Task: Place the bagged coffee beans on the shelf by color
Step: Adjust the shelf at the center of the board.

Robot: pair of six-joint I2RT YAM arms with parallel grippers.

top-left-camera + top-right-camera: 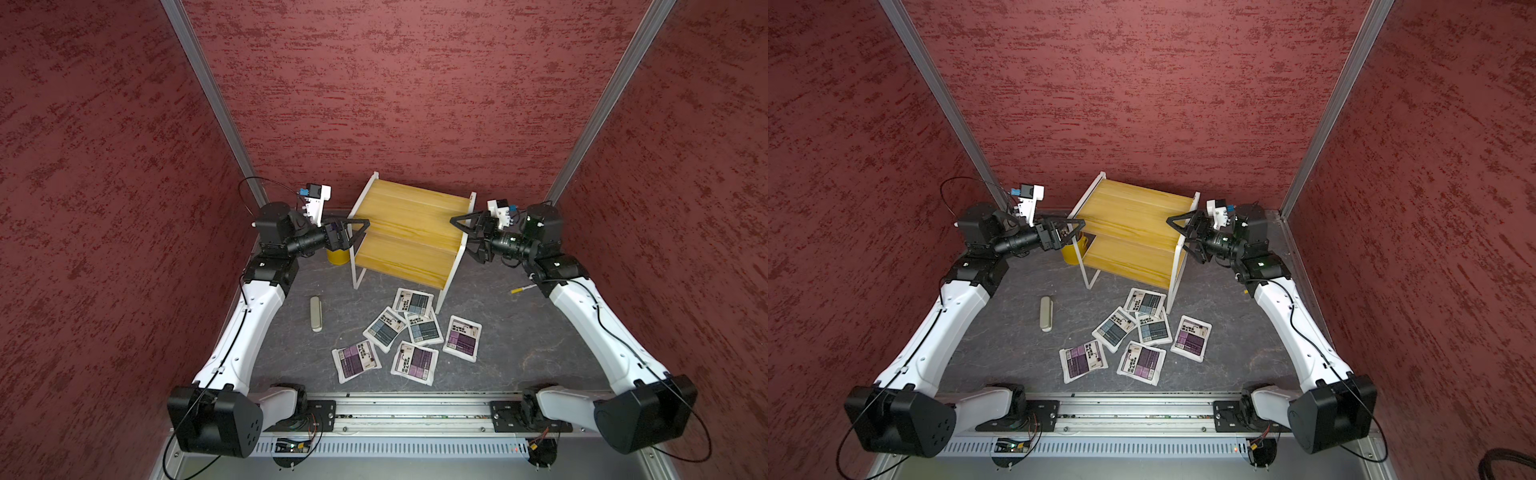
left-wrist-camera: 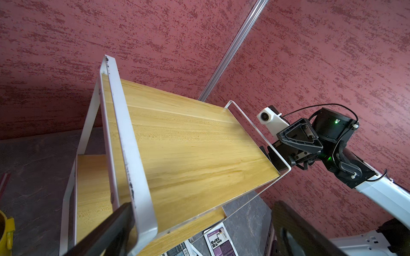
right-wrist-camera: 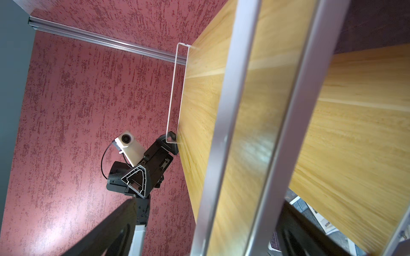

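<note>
Yellow shelf (image 1: 409, 224) bare | left gripper (image 1: 353, 236), right gripper (image 1: 467, 235) spread wide at its ends, nothing held | it may be knocked (jaws close by) | overlapped bags (image 1: 424, 330) before it may be dragged together

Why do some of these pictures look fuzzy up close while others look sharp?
Right wrist view: the shelf frame sits near the lens, smeared, with a pale sheen. Left wrist view: shelf boards sharp, the dark left gripper fingers blurred. Both top views: coffee pouches fairly crisp, corner posts splay outward.
</note>
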